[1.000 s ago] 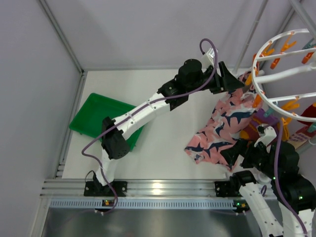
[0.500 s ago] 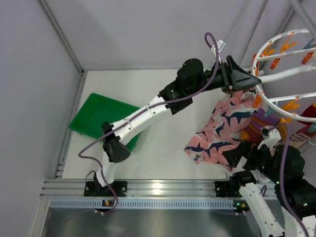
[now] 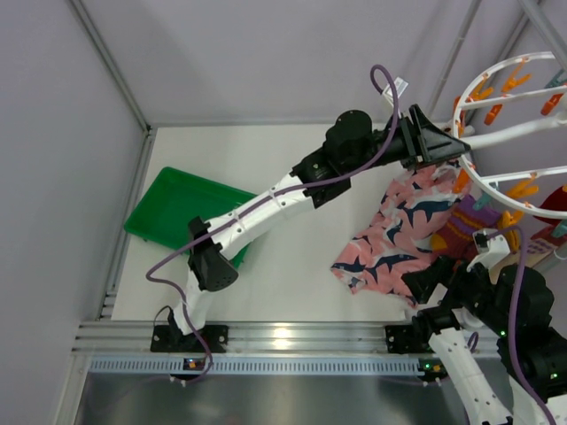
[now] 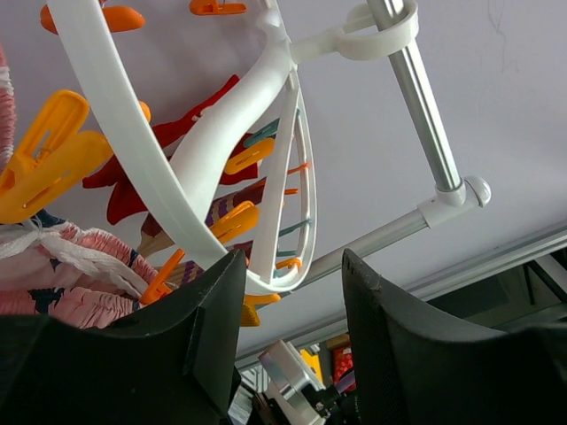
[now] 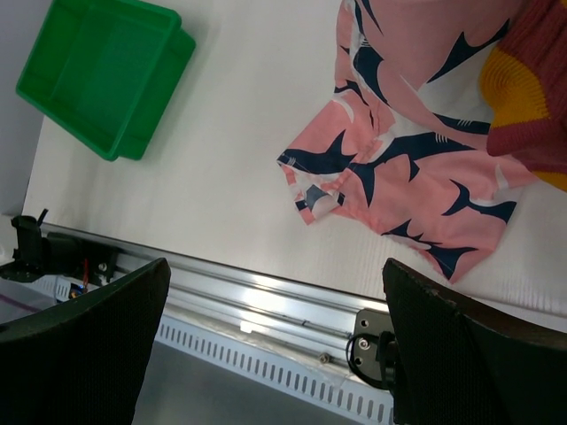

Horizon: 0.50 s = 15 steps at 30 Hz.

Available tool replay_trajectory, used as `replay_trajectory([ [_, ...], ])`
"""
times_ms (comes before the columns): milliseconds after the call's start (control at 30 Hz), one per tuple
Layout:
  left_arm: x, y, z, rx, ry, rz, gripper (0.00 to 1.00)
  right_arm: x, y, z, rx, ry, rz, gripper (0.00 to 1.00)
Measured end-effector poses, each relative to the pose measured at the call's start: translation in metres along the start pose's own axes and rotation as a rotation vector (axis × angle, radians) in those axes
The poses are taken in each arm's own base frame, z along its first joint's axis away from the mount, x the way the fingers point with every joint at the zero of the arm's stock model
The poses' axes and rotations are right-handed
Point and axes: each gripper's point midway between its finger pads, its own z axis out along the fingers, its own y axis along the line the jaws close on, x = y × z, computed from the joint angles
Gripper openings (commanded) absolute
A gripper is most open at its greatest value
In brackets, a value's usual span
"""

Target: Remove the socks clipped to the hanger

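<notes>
The white ring hanger [image 3: 518, 133] hangs at the far right with orange and teal pegs. A red sock [image 3: 556, 200] and a maroon sock with purple and orange patches [image 3: 461, 227] hang from it. My left gripper [image 3: 446, 142] is raised at the hanger's left rim and is open and empty. In the left wrist view the hanger's ring [image 4: 133, 150] curves down to just beyond my left gripper [image 4: 292, 261], with the red sock [image 4: 168, 133] behind it. My right gripper [image 3: 428, 283] is open and empty, raised near the front rail. The maroon sock [image 5: 532, 97] shows in the right wrist view, far from my right gripper [image 5: 275, 266].
A pink cloth with navy and white print [image 3: 399, 221] hangs from the hanger down onto the table. A green bin [image 3: 182, 212] sits at the left. Grey frame poles [image 4: 425, 115] carry the hanger. An aluminium rail [image 3: 283, 336] runs along the front edge.
My left gripper has moved right and risen to the hanger's left rim. My right arm has shifted slightly toward the front right.
</notes>
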Motion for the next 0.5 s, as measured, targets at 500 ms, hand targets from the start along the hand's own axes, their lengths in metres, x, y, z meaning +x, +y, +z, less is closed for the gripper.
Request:
replay_trajectory([
  [500,0.018,0.045,0.01,-0.082,0.017,-0.022,0.52,0.0,0.002,-0.009,-0.005,-0.019,-0.005,1.0],
])
